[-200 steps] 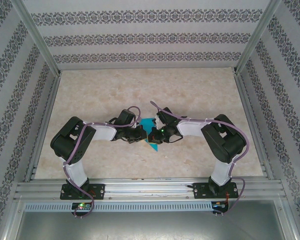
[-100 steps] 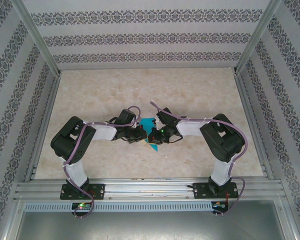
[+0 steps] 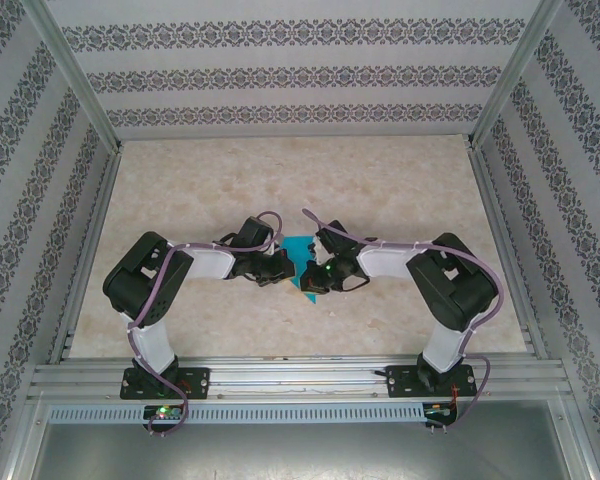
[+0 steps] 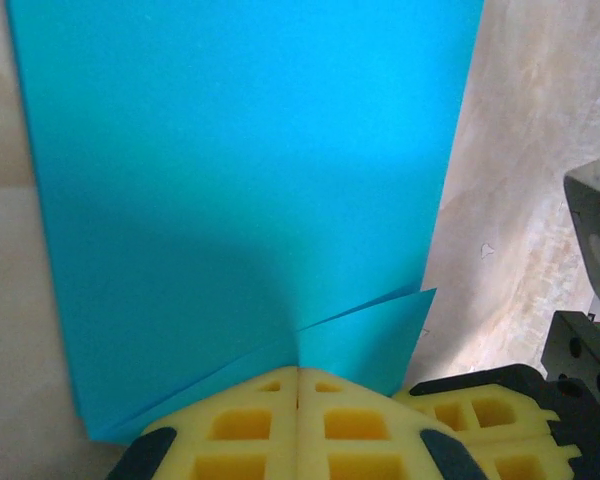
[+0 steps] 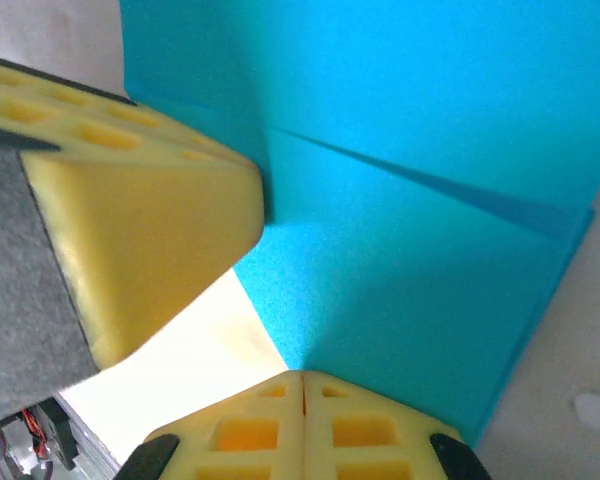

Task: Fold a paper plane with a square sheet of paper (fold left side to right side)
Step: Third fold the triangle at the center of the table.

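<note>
Though half hidden overhead, paper (image 4: 250, 170) pressed under closed left claw (image 4: 298, 376) and closed right claw (image 5: 302, 379)

Smooth matt teal paper (image 4: 250, 170)

Two arms, left arm (image 3: 205, 262) and right arm (image 3: 390, 258); two grippers, left gripper (image 4: 298, 372) and right gripper (image 5: 302, 376); one table (image 3: 280, 180); and, as far as I can make out, just one sheet of teal paper (image 4: 250, 170).
</note>
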